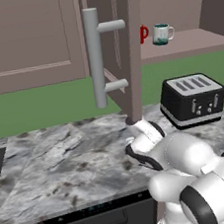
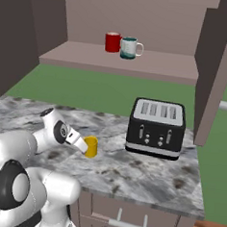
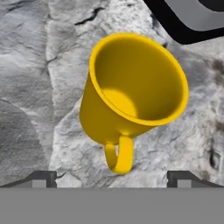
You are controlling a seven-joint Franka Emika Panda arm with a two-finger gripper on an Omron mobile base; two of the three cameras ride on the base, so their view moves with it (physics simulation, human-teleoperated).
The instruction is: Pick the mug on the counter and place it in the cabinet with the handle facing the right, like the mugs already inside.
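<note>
The small yellow mug [image 3: 131,87] stands upright on the marbled counter [image 3: 26,87]. In the hand view its loop handle [image 3: 120,155] points toward the bottom edge, between the two dark fingertips [image 3: 41,177]. My gripper [image 3: 113,179] is open, held low close beside the mug with nothing between the jaws. In the right base view the gripper [image 2: 82,142] reaches down against the left side of the mug [image 2: 91,146]. The open cabinet [image 2: 138,64] is above and behind, and its door [image 1: 126,47] has a grey bar handle [image 1: 95,56].
A red mug [image 2: 112,42] and a white-and-teal mug [image 2: 130,48] sit on the cabinet shelf, the latter's handle to the right. A black toaster [image 2: 156,128] stands on the counter just right of the yellow mug. The opened door hangs over the counter [image 1: 65,159].
</note>
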